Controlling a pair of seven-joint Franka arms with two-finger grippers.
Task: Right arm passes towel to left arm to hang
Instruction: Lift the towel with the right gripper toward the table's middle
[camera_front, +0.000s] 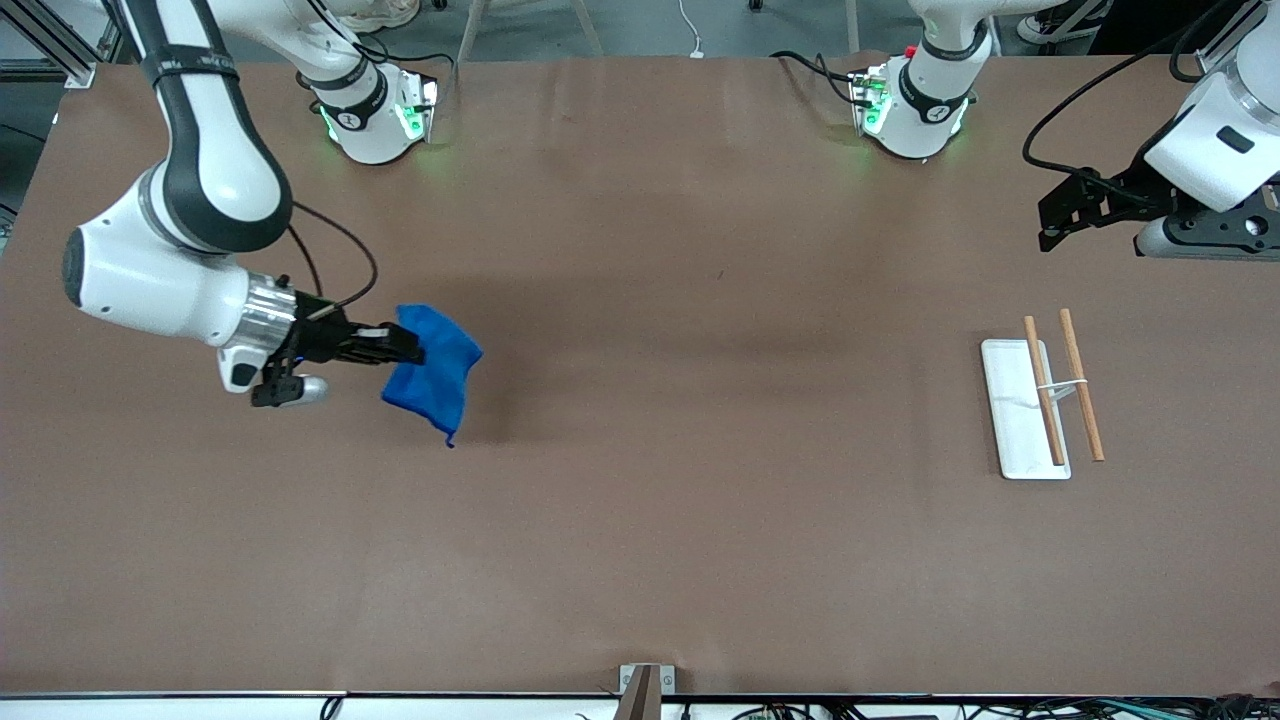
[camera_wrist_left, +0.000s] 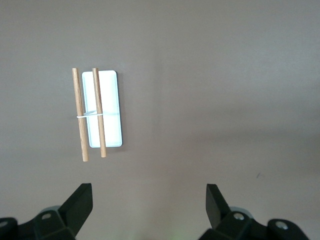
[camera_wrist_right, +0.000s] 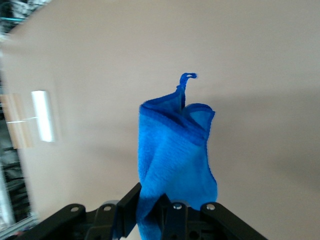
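The bright blue towel hangs bunched from my right gripper, which is shut on it and holds it in the air over the table toward the right arm's end. In the right wrist view the towel is pinched between the fingers, its corner loop sticking out. My left gripper is open and empty, up in the air over the table at the left arm's end, near the rack. In the left wrist view the open fingers frame bare table, with the rack in sight.
The rack is two wooden rods on a white flat base, standing toward the left arm's end of the brown table. The two arm bases stand along the table's edge farthest from the front camera.
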